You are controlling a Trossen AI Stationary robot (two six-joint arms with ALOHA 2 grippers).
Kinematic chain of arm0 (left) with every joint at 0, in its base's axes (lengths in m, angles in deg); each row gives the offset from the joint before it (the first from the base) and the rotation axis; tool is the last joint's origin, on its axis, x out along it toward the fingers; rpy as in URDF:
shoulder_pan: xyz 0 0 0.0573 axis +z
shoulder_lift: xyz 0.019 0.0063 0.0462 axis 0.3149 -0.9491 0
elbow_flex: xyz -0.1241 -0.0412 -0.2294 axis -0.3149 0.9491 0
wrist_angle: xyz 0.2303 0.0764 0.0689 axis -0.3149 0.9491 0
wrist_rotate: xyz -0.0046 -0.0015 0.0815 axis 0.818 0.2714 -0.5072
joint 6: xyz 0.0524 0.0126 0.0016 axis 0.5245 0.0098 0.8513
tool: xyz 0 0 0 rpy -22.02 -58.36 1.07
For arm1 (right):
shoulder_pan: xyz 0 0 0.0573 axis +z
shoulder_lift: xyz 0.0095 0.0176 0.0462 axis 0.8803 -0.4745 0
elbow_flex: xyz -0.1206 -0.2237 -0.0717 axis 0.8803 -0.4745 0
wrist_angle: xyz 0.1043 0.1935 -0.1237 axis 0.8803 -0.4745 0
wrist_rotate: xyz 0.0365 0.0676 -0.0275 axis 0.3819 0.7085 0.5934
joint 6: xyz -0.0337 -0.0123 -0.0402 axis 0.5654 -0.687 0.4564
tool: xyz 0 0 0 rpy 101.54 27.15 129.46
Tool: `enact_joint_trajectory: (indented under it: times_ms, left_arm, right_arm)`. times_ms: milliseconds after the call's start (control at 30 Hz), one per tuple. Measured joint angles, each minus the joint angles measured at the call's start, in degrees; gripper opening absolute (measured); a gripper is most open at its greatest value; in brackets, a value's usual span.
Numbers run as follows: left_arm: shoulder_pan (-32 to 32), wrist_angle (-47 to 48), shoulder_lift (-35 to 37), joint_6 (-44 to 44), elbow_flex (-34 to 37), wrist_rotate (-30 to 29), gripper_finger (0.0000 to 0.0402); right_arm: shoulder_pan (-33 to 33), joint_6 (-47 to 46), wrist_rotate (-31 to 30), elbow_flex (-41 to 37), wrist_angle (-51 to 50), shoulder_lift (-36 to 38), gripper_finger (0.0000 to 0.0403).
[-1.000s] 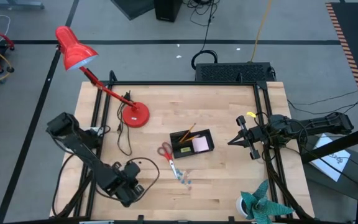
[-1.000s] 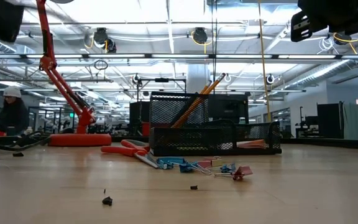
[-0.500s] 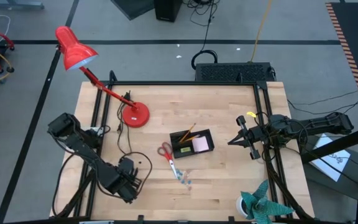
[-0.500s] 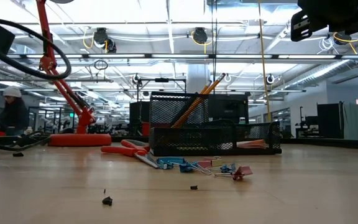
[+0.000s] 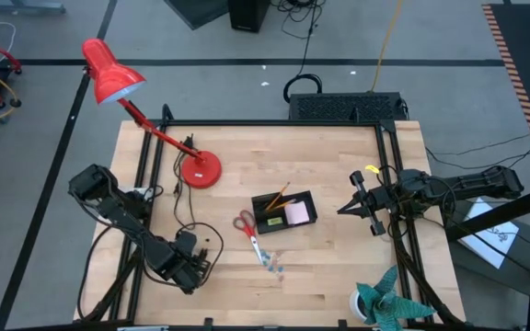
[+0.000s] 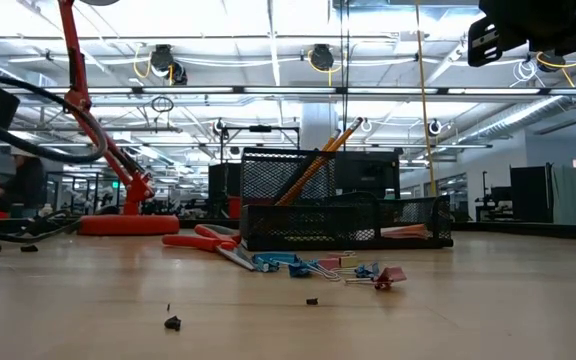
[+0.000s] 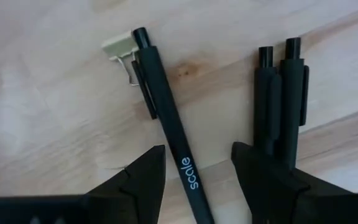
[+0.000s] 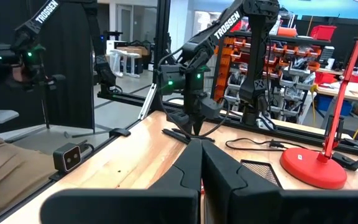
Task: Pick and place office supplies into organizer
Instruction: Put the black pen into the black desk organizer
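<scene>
You're lined up for a pen grab here, so take it slow. Your left gripper (image 7: pixel 194 177) sits low in the lower left of the high view, near the bench (image 5: pixel 339 156) edge, and its two dark fingers are spread apart with nothing in them. In the left wrist view the slim black pen with white lettering (image 7: pixel 169 127) runs right up through the gap between the fingers, so that's your target, I'd say. Watch the small cream binder clip (image 7: pixel 120 46) touching the pen's far end, and the pair of black pens lying side by side (image 7: pixel 281 93) just beside your other finger; come down skewed and you'll probably nudge those. I'd centre on the barrel, drop straight, then close. The black mesh desk organizer (image 5: pixel 284 211) sits mid-frame in the high view, already holding orange pencils (image 5: pixel 277 196) and a pale pink note pad (image 5: pixel 296 213), with the red-handled scissors (image 5: pixel 245 222) and a scatter of bluish clips (image 5: pixel 272 264) just lower left of it on the wood. Your right gripper (image 5: pixel 343 209) is parked at the right side with its fingers pressed together, holding nothing.
</scene>
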Motion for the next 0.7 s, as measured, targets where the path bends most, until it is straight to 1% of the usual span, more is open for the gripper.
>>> enact_joint_trajectory:
  times_ms: [200, 267, 367, 567, 600, 700]
  left_arm:
    - [-0.1, -1.6, 0.1, -0.3, 1.8, -0.2, 0.0199]
    - [-0.1, -1.7, 0.1, -0.2, 1.8, -0.1, 0.0189]
    - [0.0, -2.1, 0.0, 0.0, 1.8, -0.2, 0.0152]
    - [0.0, -2.6, 0.0, 1.7, 1.8, -0.3, 0.0037]
    - [0.0, -2.7, 0.0, 2.4, 1.8, -0.7, 0.0028]
    - [-0.5, -2.7, 0.0, 3.7, 1.8, -3.0, 0.0028]
  right_arm:
    - [0.0, 0.1, 0.0, 0.0, 0.0, 0.0, 0.0000]
    - [0.0, 0.1, 0.0, 0.0, 0.0, -0.1, 0.0000]
    - [0.0, 0.1, 0.0, 0.0, 0.0, -0.1, 0.0000]
    - [0.0, 0.0, 0.0, 0.0, 0.1, -0.1, 0.0000]
    - [0.0, 0.0, 0.0, 0.0, 0.1, -0.1, 0.0000]
    - [0.0, 0.0, 0.0, 0.0, 0.1, -0.1, 0.0000]
